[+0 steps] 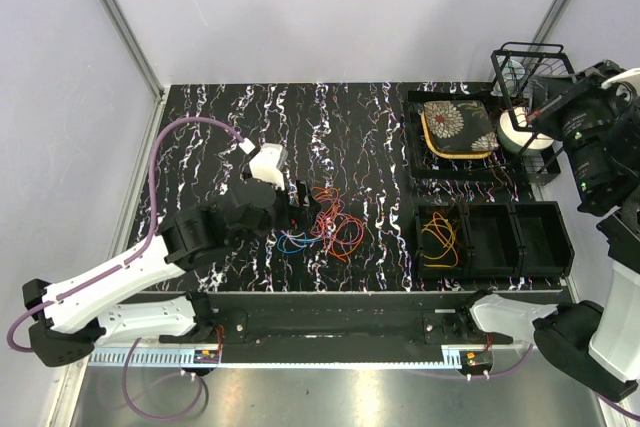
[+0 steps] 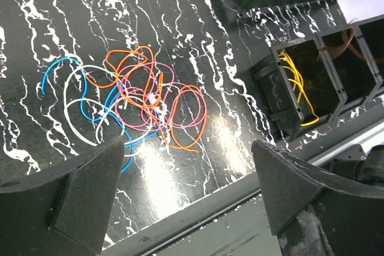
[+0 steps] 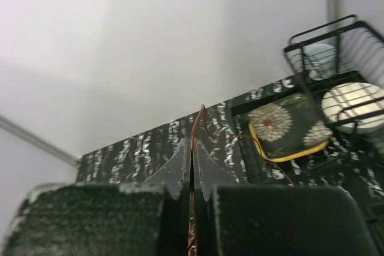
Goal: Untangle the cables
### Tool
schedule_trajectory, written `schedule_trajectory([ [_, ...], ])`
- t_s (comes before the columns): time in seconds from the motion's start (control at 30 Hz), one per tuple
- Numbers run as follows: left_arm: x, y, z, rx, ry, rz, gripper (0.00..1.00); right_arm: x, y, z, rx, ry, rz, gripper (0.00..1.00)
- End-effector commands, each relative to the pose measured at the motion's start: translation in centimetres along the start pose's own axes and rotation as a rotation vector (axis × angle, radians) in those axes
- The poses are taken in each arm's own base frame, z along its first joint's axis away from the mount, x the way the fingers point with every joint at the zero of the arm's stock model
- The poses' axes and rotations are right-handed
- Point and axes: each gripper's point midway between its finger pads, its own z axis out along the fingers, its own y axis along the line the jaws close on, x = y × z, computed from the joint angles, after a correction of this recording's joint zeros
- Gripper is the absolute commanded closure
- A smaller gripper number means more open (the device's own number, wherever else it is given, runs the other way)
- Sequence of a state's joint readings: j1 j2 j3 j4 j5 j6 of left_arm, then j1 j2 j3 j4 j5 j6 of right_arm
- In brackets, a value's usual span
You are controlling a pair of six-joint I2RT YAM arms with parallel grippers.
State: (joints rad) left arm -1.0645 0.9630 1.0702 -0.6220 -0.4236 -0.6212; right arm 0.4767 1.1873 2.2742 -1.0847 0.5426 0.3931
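Note:
A tangle of cables (image 1: pixel 328 223) in orange, pink, blue and white lies on the black marbled table (image 1: pixel 240 117). In the left wrist view this same tangle of cables (image 2: pixel 139 96) lies just beyond my fingertips. My left gripper (image 1: pixel 303 205) hovers at its left edge, and in its own view the left gripper (image 2: pixel 187 143) is open with only bare tabletop between its fingers. My right gripper (image 1: pixel 532 119) is raised at the far right. In the right wrist view the right gripper (image 3: pixel 192 143) is shut on a thin reddish-brown cable (image 3: pixel 196 118) that loops above the tips and trails off to the right.
A black divided bin (image 1: pixel 545 239) stands right of the tangle, with a yellow cable (image 1: pixel 440 237) in its left compartment. Behind it a tray holds a flowered cloth pad. A wire basket (image 1: pixel 527 59) stands at the back right. A black rail (image 1: pixel 330 322) edges the table's front.

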Motion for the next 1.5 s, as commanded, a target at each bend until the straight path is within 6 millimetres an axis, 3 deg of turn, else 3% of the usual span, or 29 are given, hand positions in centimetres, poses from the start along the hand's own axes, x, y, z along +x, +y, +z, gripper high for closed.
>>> schedule_trajectory([
  [0.0,-0.2,-0.6,-1.0,0.044,-0.014,-0.031,0.10,-0.5,-2.9,0.4,0.152,-0.038,-0.090,1.00],
  [0.43,1.1,0.4,-2.0,0.046,0.004,-0.049,0.12,-0.6,-6.4,-0.9,0.293,-0.075,-0.158,1.00],
  [0.67,1.7,0.6,-1.9,0.042,0.019,-0.048,0.12,-1.1,-9.5,-1.4,0.471,-0.111,-0.269,1.00],
  [0.93,2.0,0.6,-1.7,0.038,0.030,-0.041,0.13,-0.8,-10.9,-1.3,0.579,-0.123,-0.330,1.00],
  [1.2,2.7,1.0,-1.7,0.037,0.038,-0.042,0.13,2.2,-11.5,-1.0,0.547,-0.076,-0.308,1.00],
  [1.47,3.4,1.6,-1.5,0.020,0.042,-0.038,0.13,8.5,-12.1,0.3,0.501,0.043,-0.295,1.00],
])
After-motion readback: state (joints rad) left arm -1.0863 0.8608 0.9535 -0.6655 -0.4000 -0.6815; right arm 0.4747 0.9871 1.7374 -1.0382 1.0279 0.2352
